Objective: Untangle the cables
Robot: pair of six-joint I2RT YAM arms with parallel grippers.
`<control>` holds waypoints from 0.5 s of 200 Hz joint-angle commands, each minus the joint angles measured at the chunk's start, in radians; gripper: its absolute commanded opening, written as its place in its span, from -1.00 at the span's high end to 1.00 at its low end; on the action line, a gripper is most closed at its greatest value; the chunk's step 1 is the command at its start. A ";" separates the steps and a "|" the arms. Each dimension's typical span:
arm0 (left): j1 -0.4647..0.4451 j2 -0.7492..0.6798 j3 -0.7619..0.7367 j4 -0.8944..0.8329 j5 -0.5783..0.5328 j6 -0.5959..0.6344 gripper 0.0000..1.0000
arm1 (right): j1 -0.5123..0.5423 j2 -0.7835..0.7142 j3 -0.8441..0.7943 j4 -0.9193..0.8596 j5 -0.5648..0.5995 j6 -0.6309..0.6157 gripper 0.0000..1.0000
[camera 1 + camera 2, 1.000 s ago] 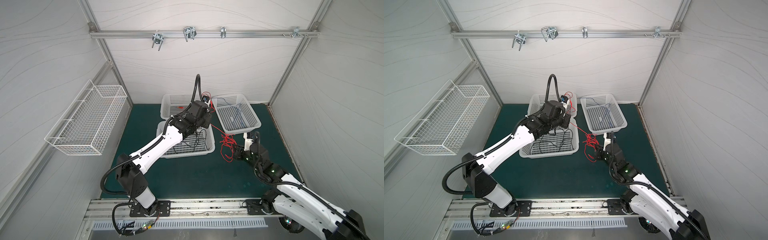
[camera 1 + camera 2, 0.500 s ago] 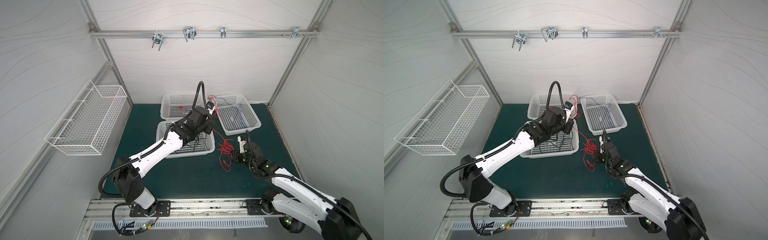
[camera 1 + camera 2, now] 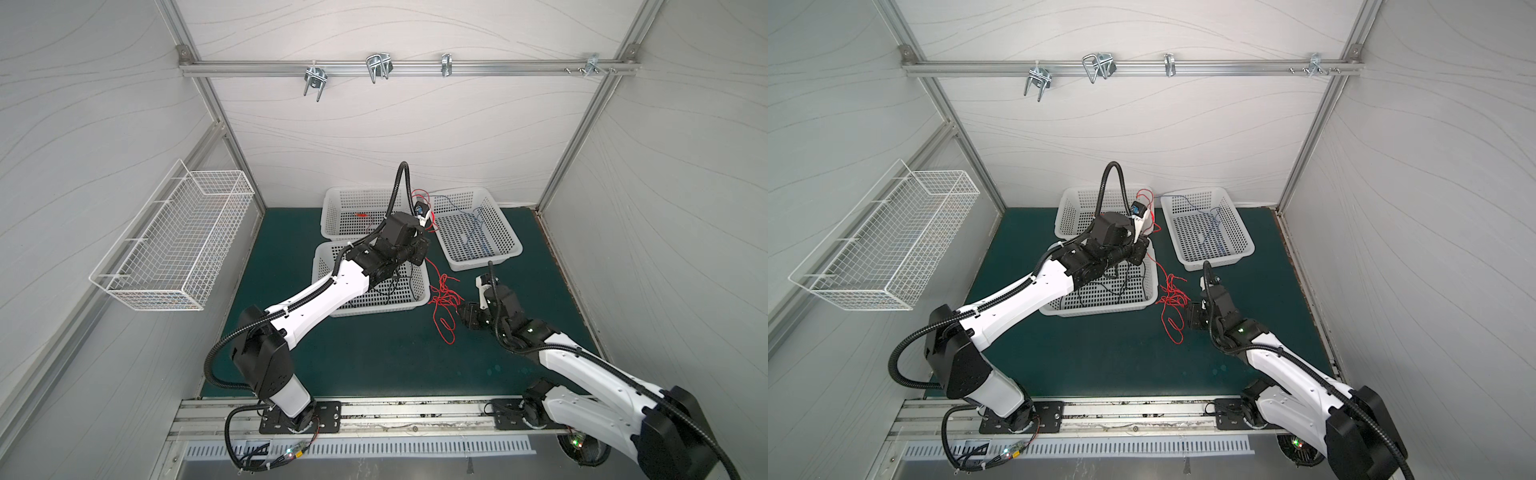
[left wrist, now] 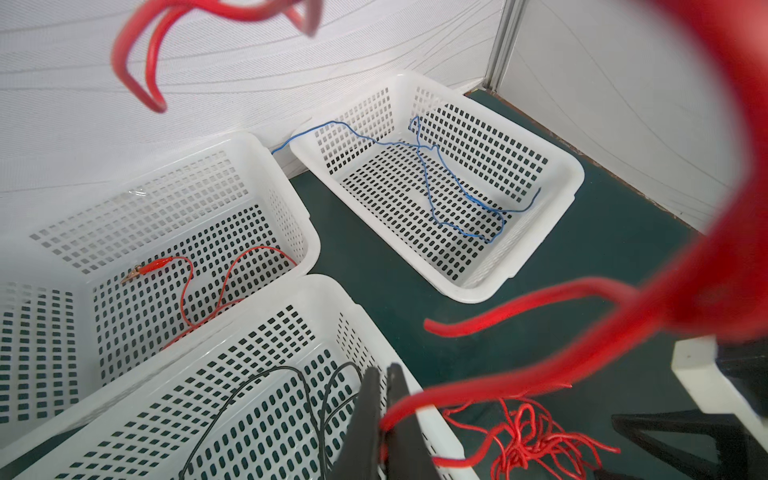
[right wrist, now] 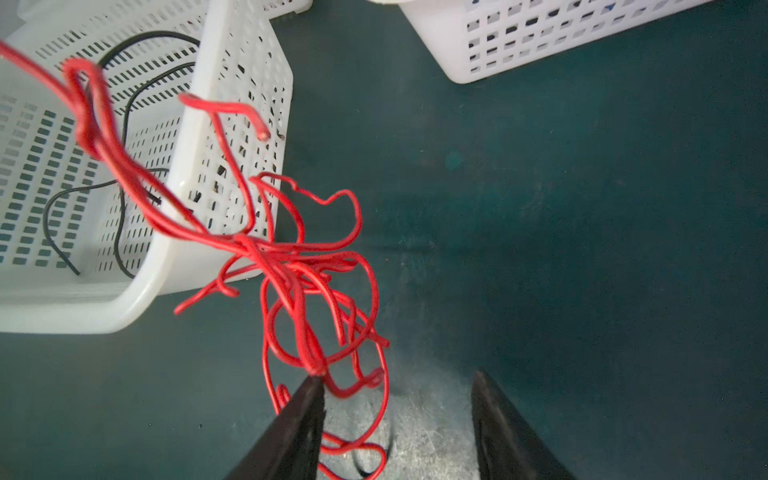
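Jaws on the left arm (image 3: 332, 291) were clenched on a strand of the red cables (image 3: 444, 291), as the left wrist view showed with the wire pinched between the two closed black tips; jaws on the right arm (image 3: 582, 365) stood released, with a clear gap between them, and the red cables (image 5: 299, 270) touched only the tip of one jaw. Below everything lay the dark green surface (image 3: 374, 353), walled in by white panels. A white wire basket (image 3: 174, 245) hung on the left wall, well apart from the work. Three white perforated baskets sat toward the back of the surface. The near basket (image 3: 374, 309) lay under the left arm, which reached across it and hid much of it in both top views. The far left basket (image 3: 349, 199) stood behind it, and the far right basket (image 3: 482, 264) was set apart across a strip of green. From the raised left jaws, the red strand ran down past the near basket's corner to a knotted bunch hanging just beside that basket's wall, between it and the right jaws. Its lowest loops reached the surface, and in the right wrist view the basket corner stood close against the tangle. Black cables (image 4: 257, 378) lay loose in the near basket, and a blue cable (image 4: 436, 174) trailed through the far right basket and over its back rim. A red clip lead (image 4: 187, 270) curled on the floor of the far left basket.
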 commanded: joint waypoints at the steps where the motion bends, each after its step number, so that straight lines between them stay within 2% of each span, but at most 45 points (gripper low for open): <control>1: 0.006 0.011 0.055 0.046 -0.016 0.013 1.00 | -0.004 -0.013 -0.041 0.086 -0.074 -0.014 -0.17; 70: 0.006 0.019 0.078 0.029 -0.009 0.010 1.00 | 0.028 0.105 -0.099 0.380 -0.145 -0.019 -0.17; 100: 0.006 0.018 0.079 0.020 -0.007 0.006 1.00 | 0.062 0.213 -0.077 0.456 -0.112 -0.014 -0.06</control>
